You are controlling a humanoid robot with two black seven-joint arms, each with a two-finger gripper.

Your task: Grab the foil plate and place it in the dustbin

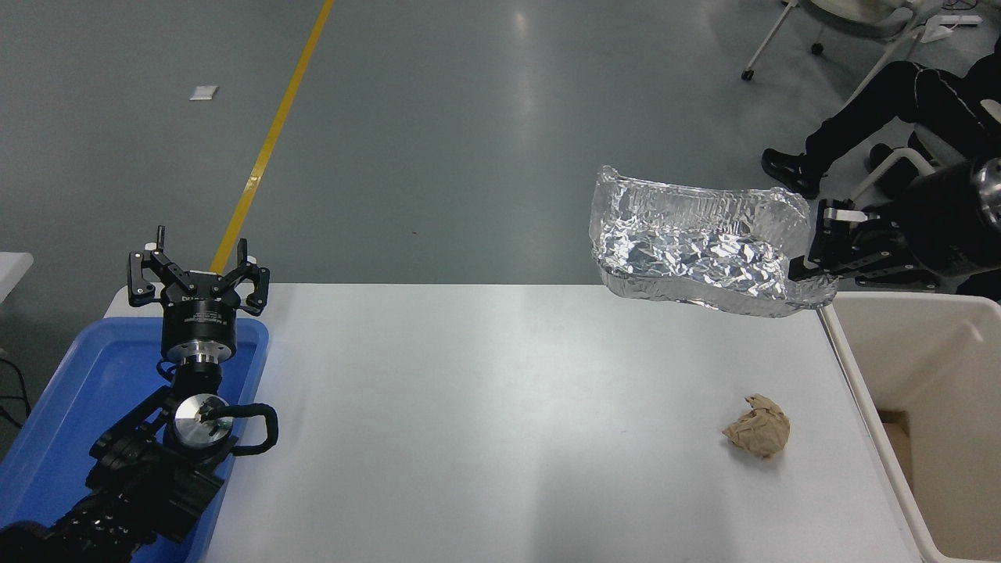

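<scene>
The foil plate point(696, 246), a crinkled silver tray with a bent rim, hangs in the air over the table's far right corner. My right gripper point(813, 246) comes in from the right edge and is shut on the plate's right rim. The plate's right end reaches almost to the far-left corner of the cream dustbin point(860, 375), which stands beside the table at the right. My left gripper point(199, 270) is parked open at the lower left, above the blue tray.
A crumpled brown paper ball point(757, 435) lies on the white table point(469, 422) near its right side. A blue tray point(55, 414) sits at the table's left end. A seated person's legs point(868, 117) and chair legs are at the top right.
</scene>
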